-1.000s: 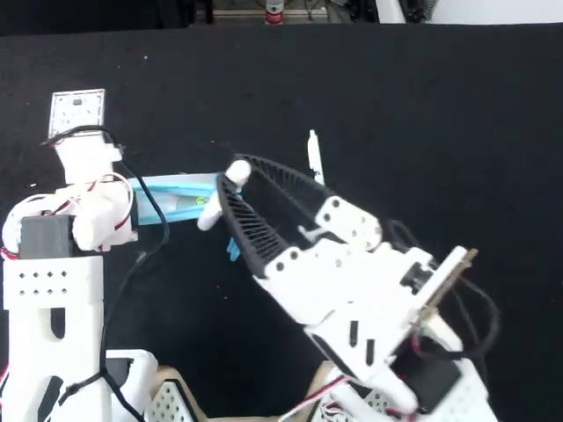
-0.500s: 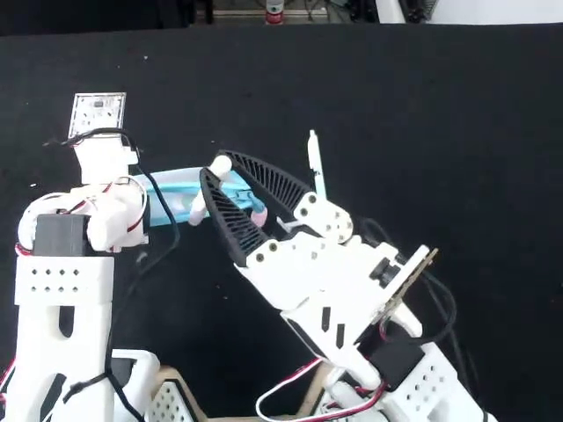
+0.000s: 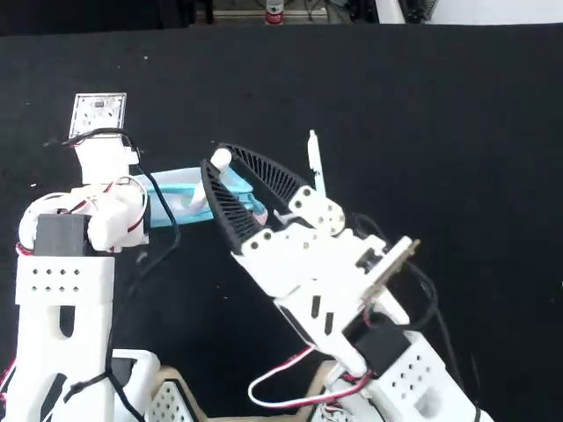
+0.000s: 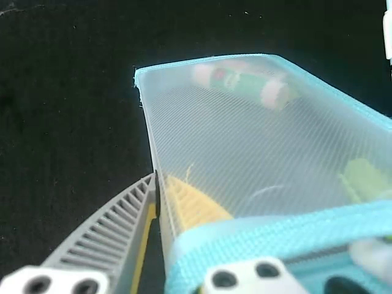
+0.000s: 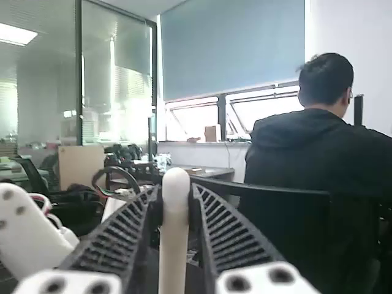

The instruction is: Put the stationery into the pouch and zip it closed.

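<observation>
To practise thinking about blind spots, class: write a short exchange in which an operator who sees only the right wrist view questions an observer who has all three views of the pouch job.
Operator: My right pincer grips a white stick, but my camera faces the room. Where is the pouch?
Observer: In the high view the light blue pouch is up above the black table, partly under your pincer.
Operator: Is anything holding it in place?
Observer: Yes. The left wrist view shows the left pincer clamped on the pouch's mesh wall.
</observation>
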Tool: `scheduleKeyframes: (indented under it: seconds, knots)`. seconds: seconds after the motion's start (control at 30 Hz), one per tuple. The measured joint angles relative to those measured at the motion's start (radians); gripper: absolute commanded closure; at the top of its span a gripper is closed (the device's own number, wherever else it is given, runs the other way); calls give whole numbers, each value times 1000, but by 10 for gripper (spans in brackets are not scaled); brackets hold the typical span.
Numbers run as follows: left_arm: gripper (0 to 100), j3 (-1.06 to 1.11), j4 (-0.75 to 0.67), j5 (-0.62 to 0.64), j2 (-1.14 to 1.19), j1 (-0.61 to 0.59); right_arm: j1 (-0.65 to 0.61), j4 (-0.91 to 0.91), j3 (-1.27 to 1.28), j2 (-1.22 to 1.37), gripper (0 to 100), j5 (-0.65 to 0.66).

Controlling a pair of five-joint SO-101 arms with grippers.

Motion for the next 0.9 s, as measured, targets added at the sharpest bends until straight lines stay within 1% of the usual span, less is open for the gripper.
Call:
scheduleKeyframes:
  seconds: [0.17, 0.23, 0.37, 0.57, 0.63, 0.73, 0.77, 0.83, 0.9]
  knots:
    - [970, 0, 0, 0, 0, 0, 15, -110, 35, 57, 988, 0]
    - [970, 0, 0, 0, 0, 0, 15, -126, 37, 64, 988, -3]
    - [970, 0, 0, 0, 0, 0, 3, -123, 87, 64, 987, -6]
    - [970, 0, 0, 0, 0, 0, -26, -51, 137, 64, 984, -6]
    - [970, 0, 0, 0, 0, 0, -31, -5, 137, 64, 937, -6]
    - [970, 0, 0, 0, 0, 0, -37, 120, 133, 64, 807, -6]
    - [970, 0, 0, 0, 0, 0, -37, 173, 130, 64, 779, -6]
    - [970, 0, 0, 0, 0, 0, -35, 304, 87, 66, 766, -6]
    - [970, 0, 0, 0, 0, 0, -35, 434, 23, 66, 787, -6]
